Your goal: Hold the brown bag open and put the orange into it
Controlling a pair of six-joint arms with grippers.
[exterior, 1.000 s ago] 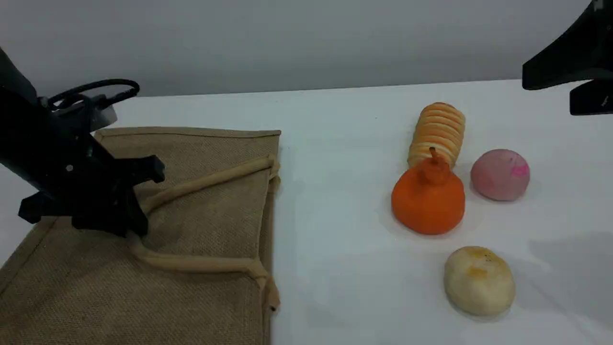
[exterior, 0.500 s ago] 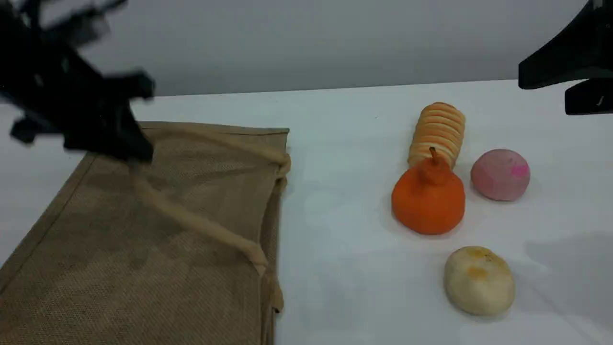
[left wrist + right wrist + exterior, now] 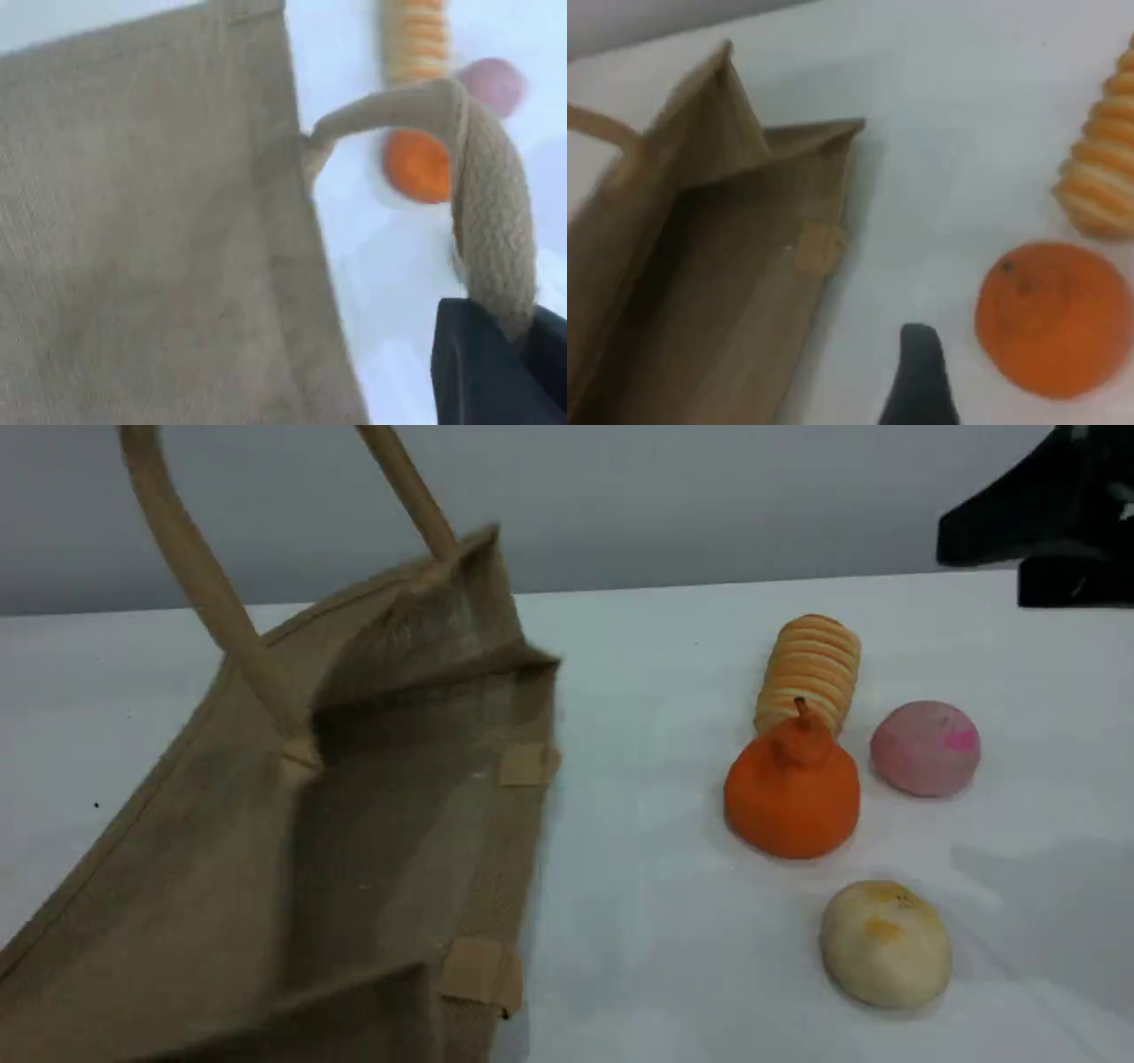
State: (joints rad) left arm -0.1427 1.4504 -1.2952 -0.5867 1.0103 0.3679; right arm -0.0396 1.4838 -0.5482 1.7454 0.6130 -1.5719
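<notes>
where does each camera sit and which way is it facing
Scene view: fixed, slanting down across the table at brown bag and orange; right claw top right.
Left wrist view: above the bag, looking down; left claw shut on handle.
Right wrist view: looks down at bag mouth and orange; one fingertip shows.
Shared: all three show bag and orange.

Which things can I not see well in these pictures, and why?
- Left gripper: above the scene view's top edge; left wrist view shows only its dark tip on the brown bag's handle.
- Right gripper: scene view, blurred and cut by the right edge.
- Bag's closed end: scene view, cut by the bottom and left edges.
- Bread roll: scene view, lower end behind the orange.
</notes>
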